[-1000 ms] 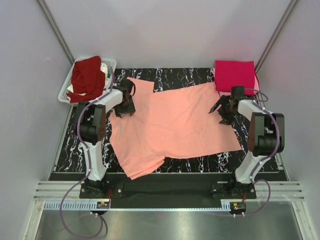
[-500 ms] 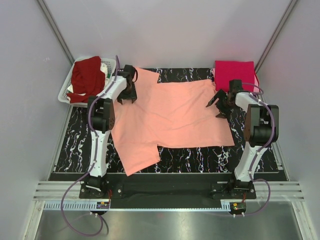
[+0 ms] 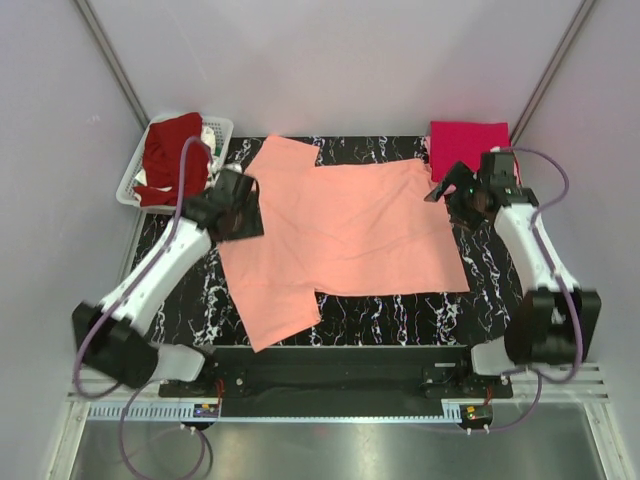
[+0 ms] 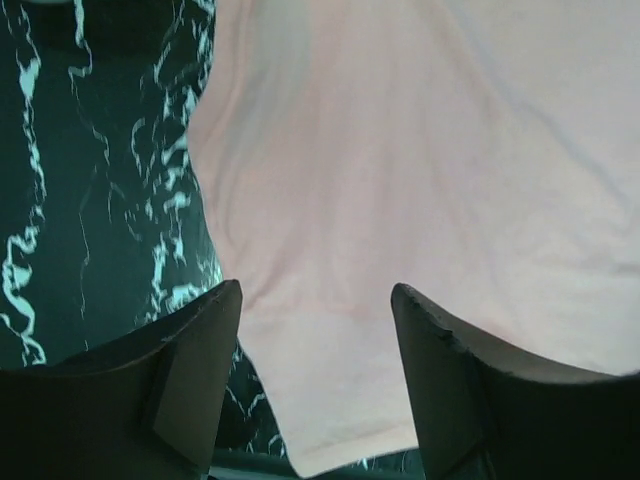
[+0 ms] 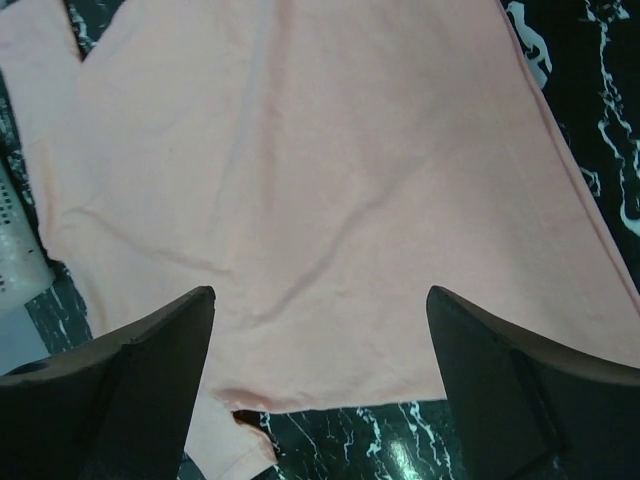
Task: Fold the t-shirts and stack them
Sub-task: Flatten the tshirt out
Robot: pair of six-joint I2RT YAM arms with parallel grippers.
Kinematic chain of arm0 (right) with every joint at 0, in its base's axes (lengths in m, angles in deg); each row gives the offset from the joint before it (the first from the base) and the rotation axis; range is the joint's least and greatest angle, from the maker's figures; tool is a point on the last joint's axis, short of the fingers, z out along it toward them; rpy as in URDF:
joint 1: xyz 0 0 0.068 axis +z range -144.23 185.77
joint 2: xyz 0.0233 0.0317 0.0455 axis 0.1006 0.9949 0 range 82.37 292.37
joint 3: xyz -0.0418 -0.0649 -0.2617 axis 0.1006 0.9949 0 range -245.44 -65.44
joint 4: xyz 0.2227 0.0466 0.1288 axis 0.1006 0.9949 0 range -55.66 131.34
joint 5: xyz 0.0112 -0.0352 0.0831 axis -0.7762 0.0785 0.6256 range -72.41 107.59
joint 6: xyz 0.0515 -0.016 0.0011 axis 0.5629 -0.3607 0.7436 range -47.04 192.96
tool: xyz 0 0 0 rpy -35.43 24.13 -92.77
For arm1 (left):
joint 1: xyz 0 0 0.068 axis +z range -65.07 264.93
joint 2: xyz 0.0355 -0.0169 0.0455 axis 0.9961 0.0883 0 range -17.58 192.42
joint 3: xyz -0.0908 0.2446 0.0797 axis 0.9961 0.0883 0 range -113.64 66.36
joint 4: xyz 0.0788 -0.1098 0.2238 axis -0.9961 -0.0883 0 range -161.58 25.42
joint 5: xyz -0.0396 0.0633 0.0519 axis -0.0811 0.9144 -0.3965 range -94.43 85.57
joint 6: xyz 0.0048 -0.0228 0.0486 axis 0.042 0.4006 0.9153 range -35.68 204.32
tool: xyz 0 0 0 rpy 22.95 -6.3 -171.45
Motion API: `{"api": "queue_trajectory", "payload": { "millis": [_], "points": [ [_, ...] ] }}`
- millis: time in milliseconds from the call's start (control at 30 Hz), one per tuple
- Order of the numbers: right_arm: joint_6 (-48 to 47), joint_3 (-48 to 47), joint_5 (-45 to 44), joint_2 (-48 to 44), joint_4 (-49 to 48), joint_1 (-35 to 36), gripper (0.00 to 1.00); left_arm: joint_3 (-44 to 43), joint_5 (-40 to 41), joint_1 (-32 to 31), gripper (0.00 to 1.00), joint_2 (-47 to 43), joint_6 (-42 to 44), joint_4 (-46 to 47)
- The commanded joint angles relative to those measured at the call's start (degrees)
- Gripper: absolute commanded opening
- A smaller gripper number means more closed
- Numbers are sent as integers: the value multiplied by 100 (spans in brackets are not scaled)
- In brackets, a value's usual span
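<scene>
The salmon-peach t-shirt (image 3: 340,235) lies spread flat on the black marbled mat, one sleeve at the back left and one at the front left. It fills the left wrist view (image 4: 420,170) and the right wrist view (image 5: 320,180). My left gripper (image 3: 243,212) is open and empty, above the shirt's left edge. My right gripper (image 3: 452,195) is open and empty, above the shirt's back right corner. A folded crimson-magenta t-shirt (image 3: 468,146) lies at the back right. A dark maroon-red t-shirt (image 3: 170,155) hangs over the white basket. A light pink t-shirt peeks out from under the crimson-magenta one.
The white plastic basket (image 3: 222,128) stands at the back left, off the mat's corner. The black marbled mat (image 3: 500,300) shows bare strips around the shirt. Grey walls enclose the table. A metal rail runs along the front.
Both grippers have let go of the shirt and lifted away. The left arm swung out to the front left, the right arm back and right. The shirt lies flatter than a second ago.
</scene>
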State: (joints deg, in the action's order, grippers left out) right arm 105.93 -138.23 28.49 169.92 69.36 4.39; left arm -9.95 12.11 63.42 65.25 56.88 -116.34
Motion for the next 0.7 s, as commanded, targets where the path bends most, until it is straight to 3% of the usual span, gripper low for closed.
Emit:
{"api": "queue_trajectory", "payload": {
  "millis": [0, 133, 333, 600, 667],
  "points": [
    [147, 800, -167, -1106, 329, 42, 95, 1456, 140, -676, 67, -983, -917, 19],
    [499, 2256, -79, -2711, 207, 51, 94, 2812, -360, -1581, 65, -2233, -1921, 149],
    [561, 2867, -272, -4165, 785, 60, 96, 4185, -748, -2540, 63, -3580, -3222, 272],
    [632, 2727, -325, -4317, 1120, 60, 98, 4942, -239, -4121, 62, -3001, -4857, 334],
    [640, 2700, -273, -4203, 1094, 60, 100, 4994, -116, -4194, 63, -2922, -4963, 325]
  ]
}}
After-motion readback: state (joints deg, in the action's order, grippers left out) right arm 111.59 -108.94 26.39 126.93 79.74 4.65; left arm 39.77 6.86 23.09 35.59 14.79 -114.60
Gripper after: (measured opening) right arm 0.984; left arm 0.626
